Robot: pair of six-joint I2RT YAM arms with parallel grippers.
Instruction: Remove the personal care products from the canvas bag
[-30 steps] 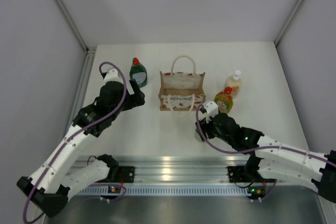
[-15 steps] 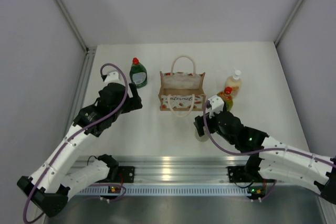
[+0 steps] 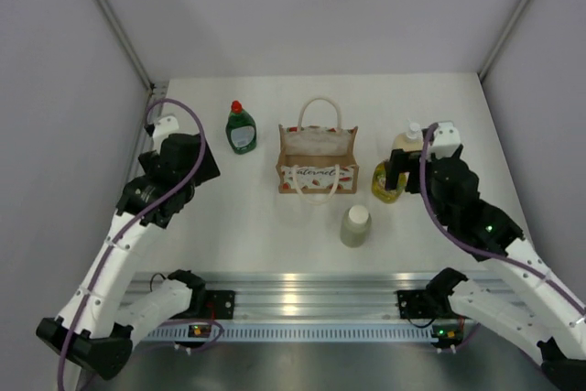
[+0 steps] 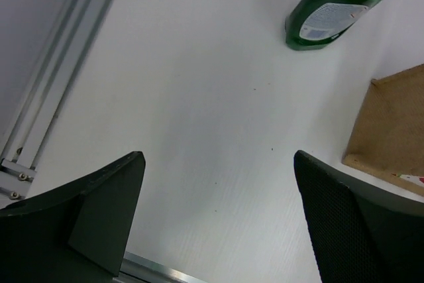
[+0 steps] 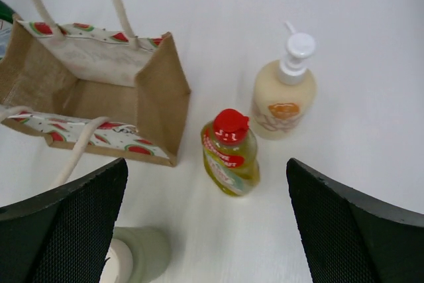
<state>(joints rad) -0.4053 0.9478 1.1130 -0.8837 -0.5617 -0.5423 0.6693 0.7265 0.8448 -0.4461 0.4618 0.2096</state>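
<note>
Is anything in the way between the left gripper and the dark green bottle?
Nothing visible. Only bare table lies between the open left gripper and the dark green bottle. The bag stands off to one side, clear of that path.

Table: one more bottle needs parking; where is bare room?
Bare: behind the canvas bag, and between dark green bottle, bag and grey-green cylinder. Crowded: right of the bag, by yellow-green bottle and pump bottle.
</note>
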